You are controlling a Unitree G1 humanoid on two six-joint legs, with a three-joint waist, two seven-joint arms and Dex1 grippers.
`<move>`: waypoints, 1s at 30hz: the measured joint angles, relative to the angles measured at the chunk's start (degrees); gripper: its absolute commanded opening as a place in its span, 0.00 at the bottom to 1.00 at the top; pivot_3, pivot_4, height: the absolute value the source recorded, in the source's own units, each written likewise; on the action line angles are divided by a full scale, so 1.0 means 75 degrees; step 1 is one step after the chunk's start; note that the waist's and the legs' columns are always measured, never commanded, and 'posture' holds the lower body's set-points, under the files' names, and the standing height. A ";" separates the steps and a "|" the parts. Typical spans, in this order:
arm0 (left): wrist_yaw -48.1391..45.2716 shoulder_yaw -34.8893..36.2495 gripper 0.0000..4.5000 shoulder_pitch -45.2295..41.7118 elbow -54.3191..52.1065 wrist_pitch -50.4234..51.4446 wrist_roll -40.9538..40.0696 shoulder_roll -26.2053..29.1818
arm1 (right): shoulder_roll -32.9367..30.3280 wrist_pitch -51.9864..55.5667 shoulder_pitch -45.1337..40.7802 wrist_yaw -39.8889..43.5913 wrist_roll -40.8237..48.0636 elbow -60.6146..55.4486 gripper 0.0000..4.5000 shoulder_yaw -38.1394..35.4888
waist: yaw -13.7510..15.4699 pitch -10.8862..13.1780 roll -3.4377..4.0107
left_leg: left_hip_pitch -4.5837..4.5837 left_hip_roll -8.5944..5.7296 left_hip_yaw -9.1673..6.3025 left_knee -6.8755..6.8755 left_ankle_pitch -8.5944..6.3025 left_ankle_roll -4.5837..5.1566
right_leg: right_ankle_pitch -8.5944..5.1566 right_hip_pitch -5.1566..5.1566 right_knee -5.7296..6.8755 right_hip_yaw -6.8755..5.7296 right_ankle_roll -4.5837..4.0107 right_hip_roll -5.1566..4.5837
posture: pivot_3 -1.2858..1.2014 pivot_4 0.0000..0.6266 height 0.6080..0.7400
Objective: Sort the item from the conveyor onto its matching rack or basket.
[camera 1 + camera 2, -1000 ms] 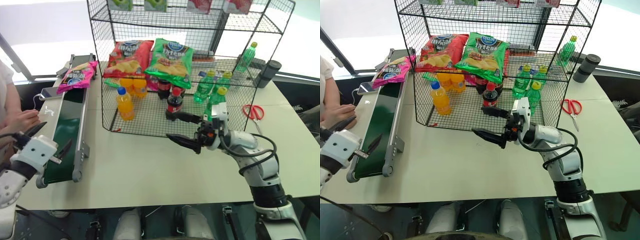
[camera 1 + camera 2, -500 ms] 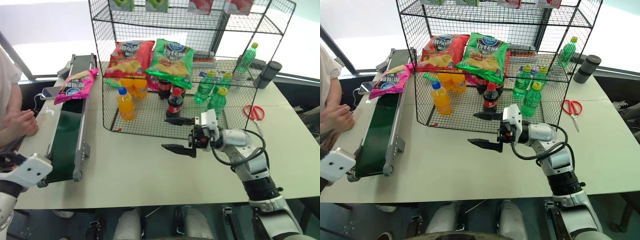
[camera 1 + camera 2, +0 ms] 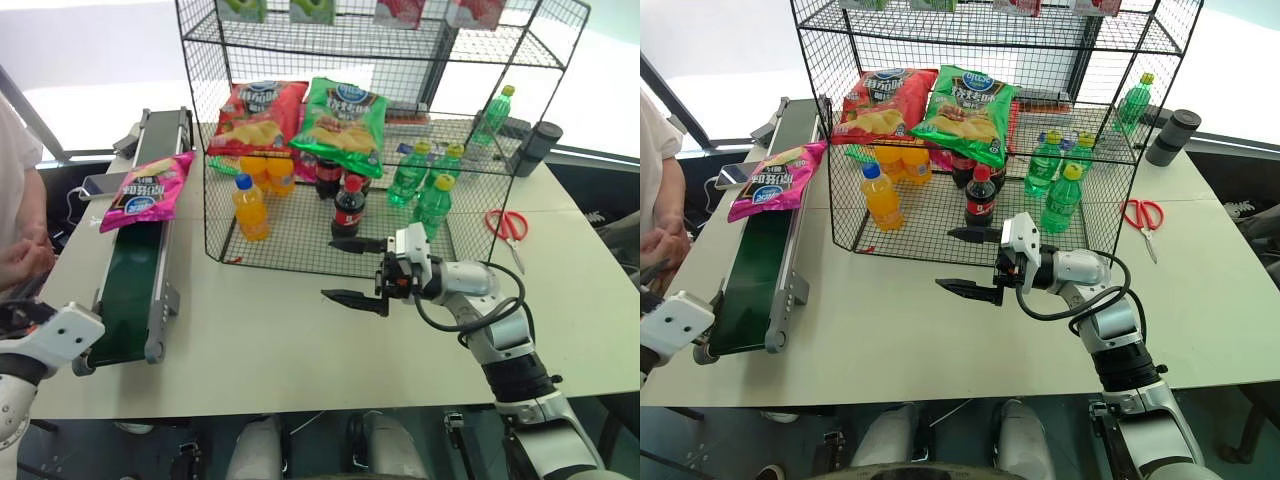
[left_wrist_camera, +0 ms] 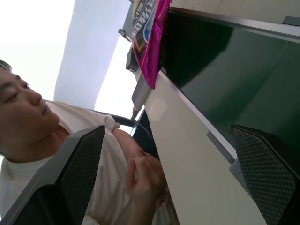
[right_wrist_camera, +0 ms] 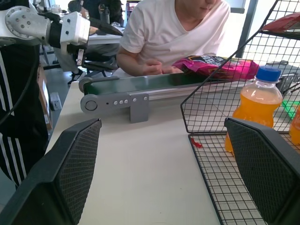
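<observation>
The right pincer hangs wide open and empty over the counter, just before the black wire rack. The left pincer, fingers equally spread and empty, sits by the near end of the conveyor. The magenta chip bag lies on the belt's far half. The right wrist view reveals a seated person behind the conveyor. The bag's writing is unreadable.

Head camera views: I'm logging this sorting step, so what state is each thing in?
pink chip bag: lying flat on the conveyor, ungrasped
right gripper: open, empty
left gripper: open, empty
orange bottle: upright, capped
scissors: closed
</observation>
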 measured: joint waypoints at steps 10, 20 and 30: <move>0.0056 -0.0334 1.00 -0.0206 0.0445 -0.0306 0.0041 0.0143 | -0.0004 -0.0030 0.0146 -0.0140 -0.0203 -0.0017 0.97 0.0010 | -0.0005 0.0001 0.0001 | 0.0000 0.0002 0.0000 -0.0001 0.0000 0.0000 | 0.0000 -0.0001 0.0000 0.0000 0.0000 -0.0001 | 0.52 0.24 1.00; 0.0105 -0.0646 1.00 -0.0549 0.0735 -0.0495 0.0095 0.0311 | -0.0015 -0.0059 0.0170 -0.0213 -0.0258 -0.0016 0.97 0.0001 | -0.0016 0.0001 0.0002 | 0.0000 0.0002 0.0000 -0.0002 0.0000 0.0000 | 0.0001 -0.0001 0.0001 0.0000 0.0000 -0.0001 | 0.52 0.24 1.00; 0.0162 -0.0901 1.00 -0.0762 0.1010 -0.0620 0.0179 0.0366 | -0.0140 -0.0160 0.0095 -0.0301 -0.0315 -0.0015 0.97 -0.0047 | -0.0016 0.0000 0.0000 | -0.0001 0.0002 0.0002 -0.0002 0.0000 -0.0001 | 0.0001 0.0001 0.0002 0.0000 0.0000 -0.0001 | 0.52 0.24 1.00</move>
